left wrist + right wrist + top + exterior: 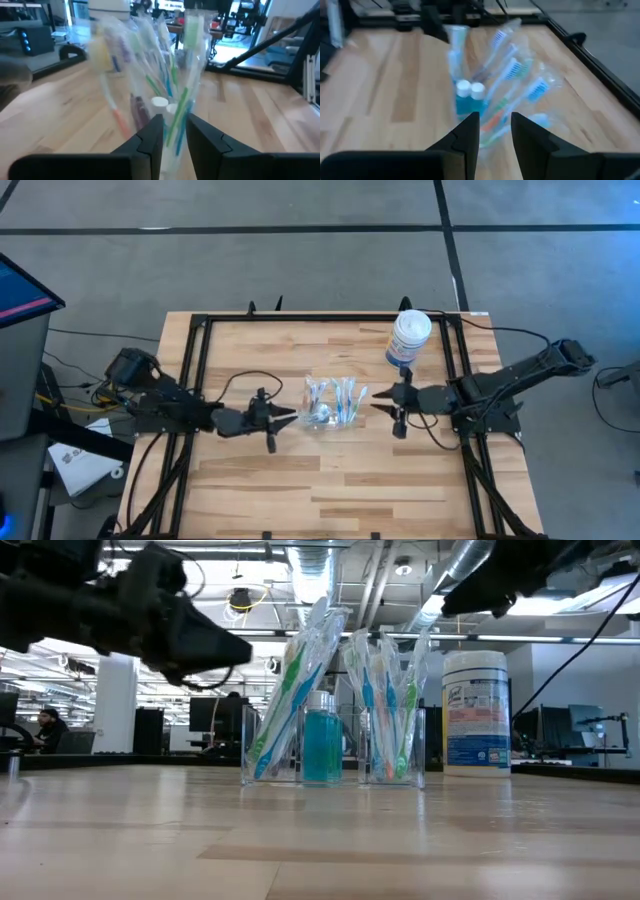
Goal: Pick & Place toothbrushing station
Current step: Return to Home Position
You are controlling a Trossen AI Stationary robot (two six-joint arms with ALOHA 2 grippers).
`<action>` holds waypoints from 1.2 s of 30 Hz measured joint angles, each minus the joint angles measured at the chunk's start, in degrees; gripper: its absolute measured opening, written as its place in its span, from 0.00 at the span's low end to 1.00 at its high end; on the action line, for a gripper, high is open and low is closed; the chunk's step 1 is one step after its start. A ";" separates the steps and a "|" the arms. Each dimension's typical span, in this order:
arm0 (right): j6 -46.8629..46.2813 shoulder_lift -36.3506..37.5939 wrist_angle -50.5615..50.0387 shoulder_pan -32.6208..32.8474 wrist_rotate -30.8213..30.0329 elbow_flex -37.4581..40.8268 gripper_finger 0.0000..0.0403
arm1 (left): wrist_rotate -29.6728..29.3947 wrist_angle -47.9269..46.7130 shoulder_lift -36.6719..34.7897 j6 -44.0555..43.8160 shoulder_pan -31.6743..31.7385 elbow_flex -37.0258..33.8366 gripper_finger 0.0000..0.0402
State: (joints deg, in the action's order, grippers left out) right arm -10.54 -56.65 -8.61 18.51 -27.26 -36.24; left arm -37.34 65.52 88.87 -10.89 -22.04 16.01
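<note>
Surface: we see a pale wood-plank table (pixel 330 480) with a black frame, on a grey floor.
Room: an open-plan office lies behind, with monitors and ceiling ducts. A person (pixel 45 728) sits at a desk far off.
Station: the clear organizer (pixel 300 772) stands mid-table, between both grippers. Wrapped toothbrushes (pixel 290 690) lean out of its outer compartments. White-capped mouthwash bottles (pixel 465 102) of blue liquid sit in the middle.
Tub: a white wipes tub (pixel 409 338) with a blue label stands near the organizer, on the right arm's side.
Left gripper (pixel 290 418): just beside the organizer and off the table. We read the fingers as a narrow gap apart, holding nothing.
Right gripper (pixel 376 402): just beside it on the opposite side, with the same narrow gap, empty.
</note>
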 joint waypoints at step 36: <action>12.82 40.73 27.39 3.82 -3.29 35.77 0.25 | -4.44 -14.72 -49.84 16.95 -1.56 -15.65 0.19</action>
State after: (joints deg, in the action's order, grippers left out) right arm 2.28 -15.93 18.77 22.33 -30.55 -0.47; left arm -41.78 50.80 39.03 6.06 -23.59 0.36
